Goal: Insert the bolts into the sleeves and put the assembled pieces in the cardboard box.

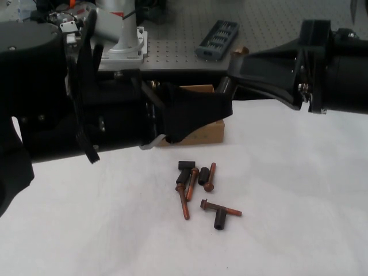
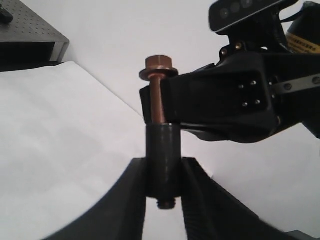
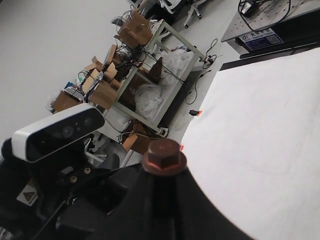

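Both arms are up off the table (image 1: 287, 230) and meet mid-air. The left arm (image 1: 57, 109) comes in from the left, the right arm (image 1: 328, 69) from the right, and their tips come together just above the box (image 1: 210, 133). The box sits at the far edge of the white cover.

High view: the grip itself is lost in the black fingers. Near side of the box, a small cluster lies on the table: loose bolts (image 1: 185, 204) and loose sleeves (image 1: 220, 218), some touching or crossing. Can't tell whether any are assembled.

Left wrist view gives the grip.
- The left end effector (image 2: 164, 169) is closed on the sleeve (image 2: 162, 145), one finger on each side, sleeve upright.
- The bolt (image 2: 159, 65) runs down through the sleeve. Its head and a stretch of bare shank stand clear above, and the thread tip pokes out below.
- The right end effector (image 2: 157, 107) comes in sideways and is clamped on that bare shank, between the head and the sleeve top, just above the sleeve.

Right wrist view: the bolt head (image 3: 164, 156) sits end-on at the tip of the right end effector (image 3: 162, 182), fingers closed round the shank beneath it. The left arm's camera (image 3: 57, 132) is close beside.
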### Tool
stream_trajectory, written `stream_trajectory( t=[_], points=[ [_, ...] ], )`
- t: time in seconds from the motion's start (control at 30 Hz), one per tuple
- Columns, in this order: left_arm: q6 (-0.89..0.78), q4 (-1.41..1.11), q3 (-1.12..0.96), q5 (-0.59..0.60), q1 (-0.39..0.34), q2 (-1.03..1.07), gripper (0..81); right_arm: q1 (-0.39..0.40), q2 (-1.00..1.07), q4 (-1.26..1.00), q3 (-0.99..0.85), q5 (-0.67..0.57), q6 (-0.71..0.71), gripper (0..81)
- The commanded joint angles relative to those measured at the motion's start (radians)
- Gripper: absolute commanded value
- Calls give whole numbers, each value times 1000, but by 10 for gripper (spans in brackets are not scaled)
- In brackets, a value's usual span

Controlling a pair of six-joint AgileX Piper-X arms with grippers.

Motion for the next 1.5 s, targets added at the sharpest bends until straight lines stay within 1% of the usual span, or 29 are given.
stream_trajectory(
  t=[0.0, 0.03, 0.1, 0.13, 0.17, 0.3, 0.5, 0.57, 0.67, 0.8, 0.9, 1.0, 1.07, 1.1, 1.2, 1.3, 1.33, 1.47],
  points=[
    [-6, -44, -17, -83, 13, -10, 6, 2, -16, 33, 1, -90, -18, 57],
    [-6, -44, -17, -83, 13, -10, 6, 2, -16, 32, 1, -91, -18, 125],
    [-6, -44, -17, -83, 13, -10, 6, 2, -16, 34, 1, -86, -15, 286],
    [-6, -44, -17, -83, 13, -10, 6, 2, -16, 34, 1, -84, -4, 347],
    [-6, -44, -17, -83, 13, -10, 6, 2, -16, 34, 1, -84, 11, 374],
    [-6, -44, -17, -83, 13, -10, 6, 2, -16, 34, 1, -97, 13, 337],
    [2, -44, -17, -83, 13, -10, 6, 2, -16, 34, 1, -111, 13, 337],
    [9, -44, -17, -83, 13, -10, 6, -5, -16, 34, 1, -132, 11, 337],
    [68, -44, -17, -92, 16, -2, 6, -37, -16, 34, 1, -176, -1, 337],
    [131, -44, -22, -166, 34, 49, 6, -98, -18, 79, 1, -208, -37, 337],
    [179, -41, -48, -168, 65, 125, 6, -148, -25, 174, 1, -217, -128, 337],
    [189, -36, -104, -163, 108, 237, 6, -198, -31, 287, 1, -213, -226, 336],
    [189, -36, -154, -157, 135, 324, 6, -229, -30, 343, 1, -213, -282, 301],
    [189, -36, -178, -146, 145, 358, 6, -245, -30, 370, 1, -213, -311, 268],
    [192, -25, -280, -125, 176, 488, 6, -286, -30, 420, 1, -202, -363, 141],
    [211, 32, -420, -123, 198, 619, 6, -308, -30, 438, 1, -194, -405, 6],
    [221, 58, -471, -123, 204, 663, 6, -313, -30, 438, 1, -194, -412, 27],
    [259, 161, -671, -118, 218, 835, 6, -315, -30, 438, 1, -194, -431, 28]
  ],
)
